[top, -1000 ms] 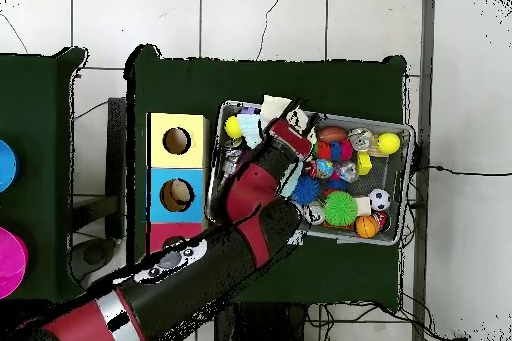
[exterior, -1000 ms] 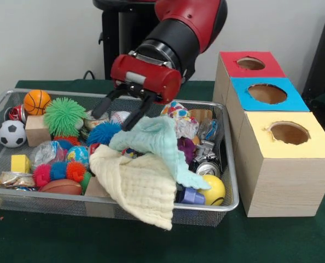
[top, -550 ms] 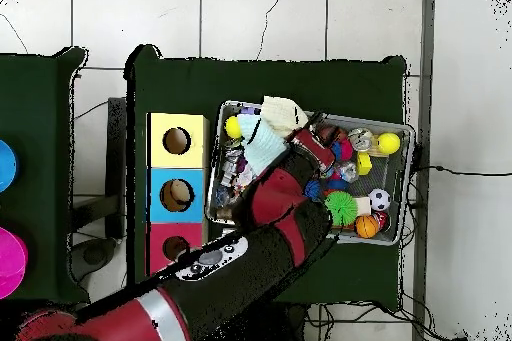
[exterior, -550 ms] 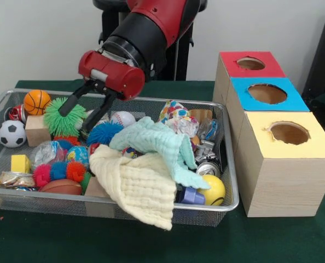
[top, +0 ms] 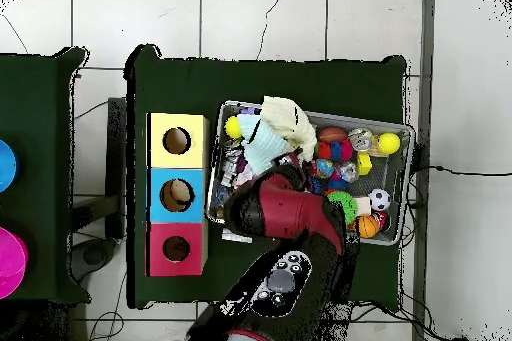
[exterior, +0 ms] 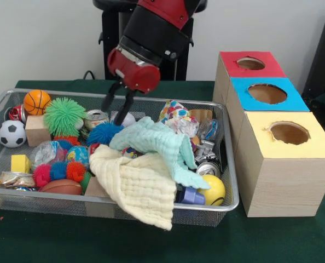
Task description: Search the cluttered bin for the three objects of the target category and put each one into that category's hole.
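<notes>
Front view: gripper [exterior: 117, 104] spread and empty, fingers angled down over the bin's [exterior: 222, 205] far side, just above a baseball [exterior: 124, 118] and tin can [exterior: 96, 118], likely poised for a pick. Target category not stated, so the task's thing cannot be singled out; candidates all below in the clutter. Nearer, mint cloth [exterior: 157, 145] draped diagonally over a cream cloth [exterior: 140, 186], long axes slanting toward the boxes [exterior: 283, 175] alongside.

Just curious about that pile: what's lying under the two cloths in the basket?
Peeking out beside the mint cloth and cream cloth are a yellow ball, a purple piece and a crushed can. Anything beneath their middles is covered.
</notes>
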`<move>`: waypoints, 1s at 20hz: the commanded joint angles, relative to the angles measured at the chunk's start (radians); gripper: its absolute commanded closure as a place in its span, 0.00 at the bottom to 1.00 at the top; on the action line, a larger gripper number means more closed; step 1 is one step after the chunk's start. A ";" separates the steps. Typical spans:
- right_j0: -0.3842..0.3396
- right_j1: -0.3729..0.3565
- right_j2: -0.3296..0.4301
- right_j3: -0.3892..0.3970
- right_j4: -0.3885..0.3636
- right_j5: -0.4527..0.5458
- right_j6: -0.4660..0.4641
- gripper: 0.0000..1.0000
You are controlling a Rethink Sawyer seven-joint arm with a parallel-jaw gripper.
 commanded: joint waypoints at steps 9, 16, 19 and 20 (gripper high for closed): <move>-0.058 -0.183 0.433 0.035 -0.020 0.185 -0.107 0.00; -0.050 -0.136 0.455 -0.010 -0.036 0.112 -0.060 0.00; -0.043 -0.111 0.440 -0.015 -0.043 0.121 -0.051 0.00; -0.030 -0.100 0.418 -0.020 -0.048 0.134 -0.047 0.00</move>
